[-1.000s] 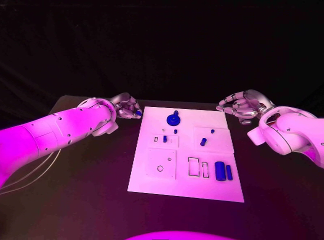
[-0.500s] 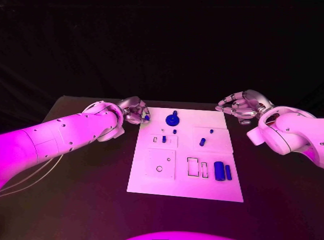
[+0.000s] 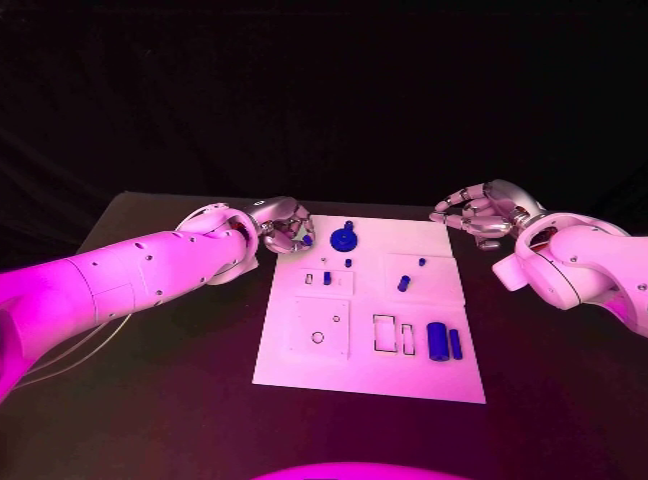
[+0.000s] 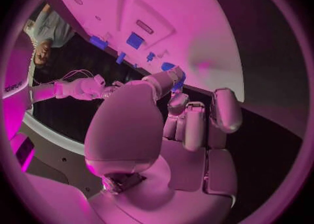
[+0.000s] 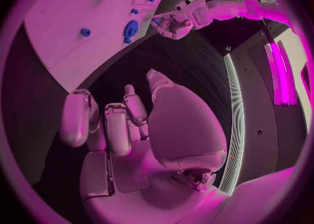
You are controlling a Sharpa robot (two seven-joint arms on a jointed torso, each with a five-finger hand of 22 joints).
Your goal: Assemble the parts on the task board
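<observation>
White rectangular task board (image 3: 367, 350) lies mid-table on the black table (image 3: 166, 400), long axis running away from the robot. On it:
- a round blue gear-like part (image 3: 346, 239) at the far end;
- a small blue peg (image 3: 405, 284) mid-board, tilted;
- a blue cylinder (image 3: 438, 341) and a thinner blue bar (image 3: 455, 345) side by side near the right edge, long axes both running along the board's length;
- a tiny blue piece (image 3: 327, 277) beside small recesses left of centre.

Left hand (image 3: 281, 228) hangs at the board's far left corner, arm reaching in diagonally across the table. Fingers curled together, pinching a small blue part (image 4: 177, 77) between thumb and fingertips; the part's long axis cannot be judged.

Right hand (image 3: 476, 213) sits off the board's far right corner, just beside its edge. Fingers bent inward, slightly apart, nothing in them as seen from the right wrist view (image 5: 124, 124).

No writing legible on the board or parts.
</observation>
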